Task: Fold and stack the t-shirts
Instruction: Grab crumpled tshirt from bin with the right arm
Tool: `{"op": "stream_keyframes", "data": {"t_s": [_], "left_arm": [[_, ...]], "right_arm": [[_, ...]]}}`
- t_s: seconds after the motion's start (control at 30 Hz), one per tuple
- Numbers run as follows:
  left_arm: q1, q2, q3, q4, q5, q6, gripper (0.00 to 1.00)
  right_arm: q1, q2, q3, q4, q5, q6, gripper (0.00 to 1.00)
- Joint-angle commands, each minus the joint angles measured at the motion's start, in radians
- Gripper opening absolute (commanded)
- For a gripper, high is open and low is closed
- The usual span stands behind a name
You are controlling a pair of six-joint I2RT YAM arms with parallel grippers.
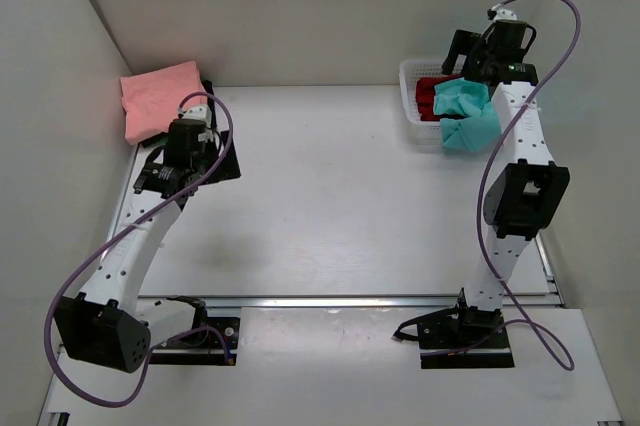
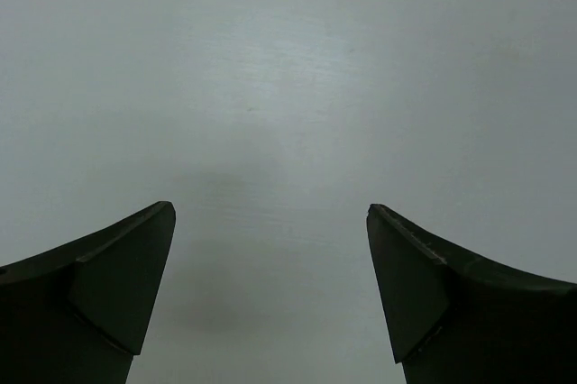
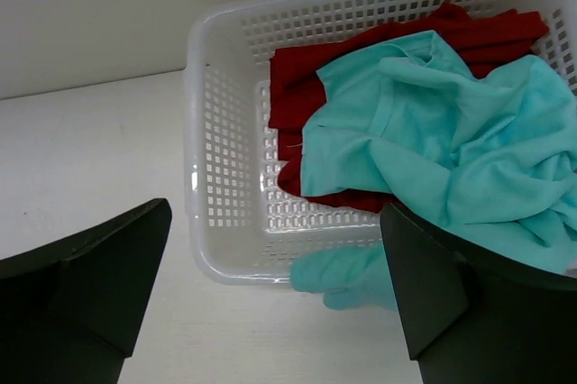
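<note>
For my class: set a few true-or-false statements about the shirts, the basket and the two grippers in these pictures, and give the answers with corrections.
1. The teal shirt spills over the rim of the basket. True.
2. The pink shirt lies in the basket. False: it lies on the table, at the far left corner, well away from the basket.
3. The left gripper and the right gripper are both open and hold nothing. True.
4. The red shirt lies on top of the teal shirt. False: the teal shirt lies on top of the red shirt.
</note>
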Motion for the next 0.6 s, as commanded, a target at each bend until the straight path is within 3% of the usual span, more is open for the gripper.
{"op": "stream_keyframes", "data": {"t_s": [0.0,0.1,0.27,0.33,0.4,0.43,0.47,0.5,0.53,0.57], "left_arm": [[-0.023,-0.035,-0.024,-0.101,-0.130,0.070,0.98],[-0.008,-0.049,-0.007,-0.138,-0.156,0.077,0.99],[-0.024,-0.090,-0.036,-0.161,-0.321,0.169,0.98],[-0.005,-0.095,-0.038,-0.159,-0.333,0.236,0.98],[0.029,-0.089,-0.030,-0.170,-0.301,0.330,0.98],[0.049,-0.086,-0.029,-0.181,-0.281,0.339,0.99],[0.058,-0.081,-0.036,-0.191,-0.281,0.344,0.99],[0.059,-0.075,-0.032,-0.187,-0.272,0.349,0.99],[0.054,-0.073,-0.035,-0.185,-0.240,0.356,0.98],[0.052,-0.073,-0.038,-0.187,-0.226,0.358,0.99]], "right_arm": [[-0.021,-0.003,0.030,0.040,0.052,-0.039,0.99],[-0.039,0.055,0.049,0.015,0.063,-0.049,0.99],[-0.084,0.264,0.319,-0.143,0.068,-0.024,0.97],[-0.116,0.343,0.376,-0.190,0.042,-0.024,0.77],[-0.126,0.373,0.372,-0.176,0.011,-0.016,0.19],[-0.131,0.380,0.347,-0.161,0.013,-0.015,0.05],[-0.136,0.393,0.318,-0.159,0.013,-0.021,0.04],[-0.134,0.403,0.310,-0.141,0.013,-0.032,0.16],[-0.133,0.414,0.303,-0.138,0.013,-0.047,0.48],[-0.127,0.437,0.313,-0.144,0.017,-0.058,0.56]]}}
